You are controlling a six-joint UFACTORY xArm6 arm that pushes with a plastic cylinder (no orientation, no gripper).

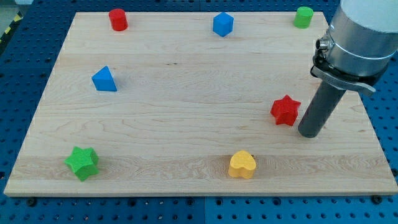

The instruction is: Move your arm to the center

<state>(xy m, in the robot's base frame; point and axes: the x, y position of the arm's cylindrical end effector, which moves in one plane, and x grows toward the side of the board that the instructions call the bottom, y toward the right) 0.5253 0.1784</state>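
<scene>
My dark rod comes down from the arm at the view's right, and my tip (pixel 309 133) rests on the wooden board (pixel 186 124) near its right edge. A red star block (pixel 285 110) lies just left of my tip, close to it or touching. A yellow heart block (pixel 242 165) lies lower left of my tip. A blue cube-like block (pixel 222 24) sits at the top middle. A green cylinder (pixel 303 17) sits at the top right.
A red cylinder (pixel 118 19) stands at the top left. A blue triangular block (pixel 104 79) lies at the left. A green star block (pixel 83 163) lies at the bottom left. A blue perforated table (pixel 385 124) surrounds the board.
</scene>
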